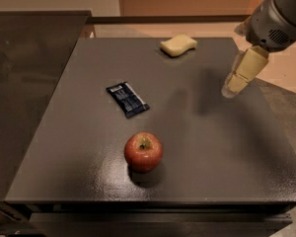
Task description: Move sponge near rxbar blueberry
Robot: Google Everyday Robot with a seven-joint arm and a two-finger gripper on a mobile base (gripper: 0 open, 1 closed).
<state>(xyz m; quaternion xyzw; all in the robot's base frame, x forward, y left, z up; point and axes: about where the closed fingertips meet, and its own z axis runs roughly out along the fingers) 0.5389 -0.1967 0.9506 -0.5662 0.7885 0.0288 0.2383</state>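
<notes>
The pale yellow sponge lies at the far edge of the dark table, right of centre. The rxbar blueberry, a dark navy wrapper with white print at its far end, lies flat left of centre. My gripper with cream fingers hangs above the table's right side, well to the right of and nearer than the sponge, holding nothing. The grey arm reaches in from the upper right corner.
A red apple stands near the table's front edge, below the bar. A dark counter adjoins the table on the left. The table's right edge runs just beyond the gripper.
</notes>
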